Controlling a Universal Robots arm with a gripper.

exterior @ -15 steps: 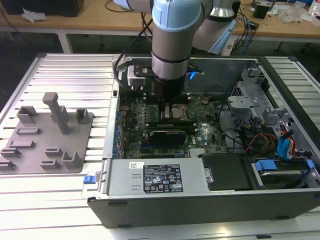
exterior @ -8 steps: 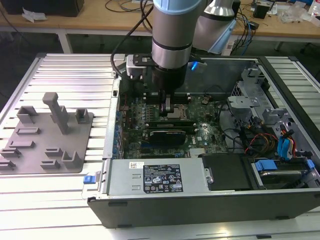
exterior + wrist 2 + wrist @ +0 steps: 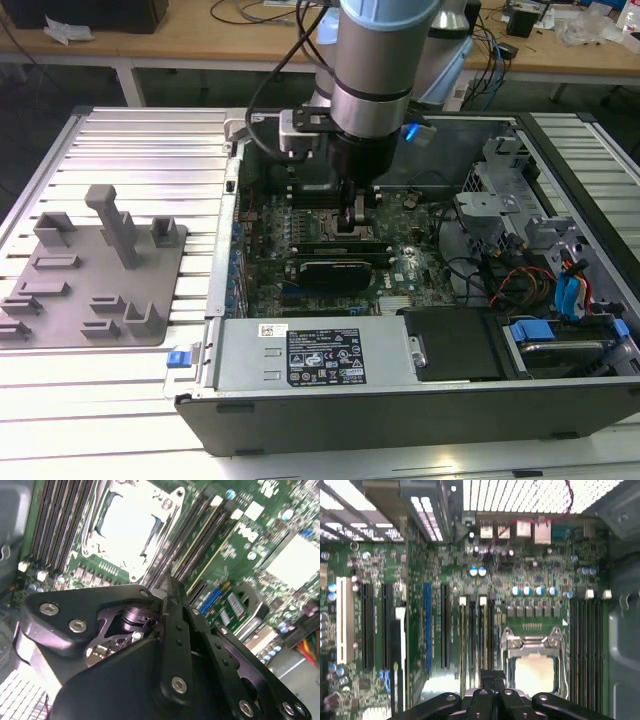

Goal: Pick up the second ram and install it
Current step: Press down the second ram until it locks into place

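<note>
My gripper is down inside the open computer case, over the memory slots beside the processor socket. In both wrist views its black fingers are pressed together, shut, with nothing visible between them. Two thin green sticks stand seated in neighbouring slots with white clips. The stick I take for the second ram runs straight out from under my fingertips. I cannot tell whether the tips touch its top edge. The gripper hides the near end of the slots.
The grey fixture plate with upright blocks lies on the slatted table at the exterior view's left, with no green stick on it. Inside the case are a silver-grey power supply, drive cages and cables at the exterior view's right, and a further bank of memory slots.
</note>
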